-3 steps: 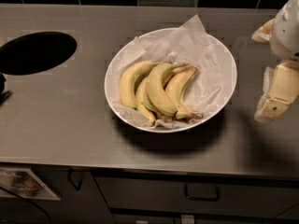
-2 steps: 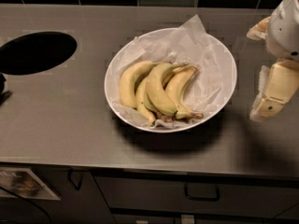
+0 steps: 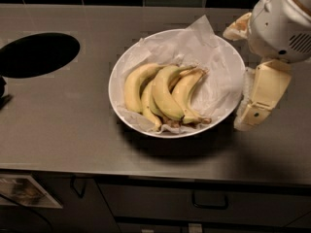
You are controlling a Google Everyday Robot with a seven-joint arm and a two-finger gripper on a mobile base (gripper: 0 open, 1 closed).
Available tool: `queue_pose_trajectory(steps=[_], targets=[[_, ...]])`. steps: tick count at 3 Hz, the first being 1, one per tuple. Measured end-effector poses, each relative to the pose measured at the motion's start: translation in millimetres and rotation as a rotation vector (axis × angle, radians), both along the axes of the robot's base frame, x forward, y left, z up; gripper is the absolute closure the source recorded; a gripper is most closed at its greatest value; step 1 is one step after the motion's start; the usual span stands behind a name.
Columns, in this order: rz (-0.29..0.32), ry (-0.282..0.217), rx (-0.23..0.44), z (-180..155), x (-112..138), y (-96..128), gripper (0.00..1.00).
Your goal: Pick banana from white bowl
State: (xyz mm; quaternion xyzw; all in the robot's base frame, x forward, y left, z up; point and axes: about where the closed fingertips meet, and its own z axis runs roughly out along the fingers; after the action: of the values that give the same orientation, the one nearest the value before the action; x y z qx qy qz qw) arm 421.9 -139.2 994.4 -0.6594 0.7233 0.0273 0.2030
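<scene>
Bananas: bunch of yellow bananas [image 3: 163, 95] lying curved side by side in the white bowl, on its paper lining. Their browned stems meet toward the bowl's front right, and their tips point to the bench's back edge.
White bowl: large, round, shallow and glossy [image 3: 112, 89]. It stands upright on the bench about midway between the back and front edges, a little right of centre.
Paper lining: crumpled white paper [image 3: 194, 45] under the fruit, one corner standing up past the bowl's back rim.
Gripper: cream two-finger gripper [image 3: 237, 79] on a white wrist, at the bowl's right rim toward the bench's right edge. The fingers are spread wide apart and hold nothing. One fingertip [image 3: 233, 32] is by the back right of the rim; the other hangs just outside the front right of the rim. Neither touches the bananas.
Bench: grey-brown metal top [image 3: 58, 130], matt.
Black oval hole: cut into the bench near the back left corner [image 3: 39, 55], well apart from the bowl.
Dark object: partly seen at the bench's left edge [image 3: 2, 93]; it cannot be identified.
Drawer handle: below the front edge, toward the right [image 3: 209, 200].
</scene>
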Motion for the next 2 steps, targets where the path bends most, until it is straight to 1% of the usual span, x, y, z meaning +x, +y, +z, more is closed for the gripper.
queue_pose_trajectory(steps=[1,2], targets=[[0.0,0.0,0.0,0.0,0.0,0.0,0.0],[-0.037,0.006,0.03,1.2,1.2,8.9,0.0]])
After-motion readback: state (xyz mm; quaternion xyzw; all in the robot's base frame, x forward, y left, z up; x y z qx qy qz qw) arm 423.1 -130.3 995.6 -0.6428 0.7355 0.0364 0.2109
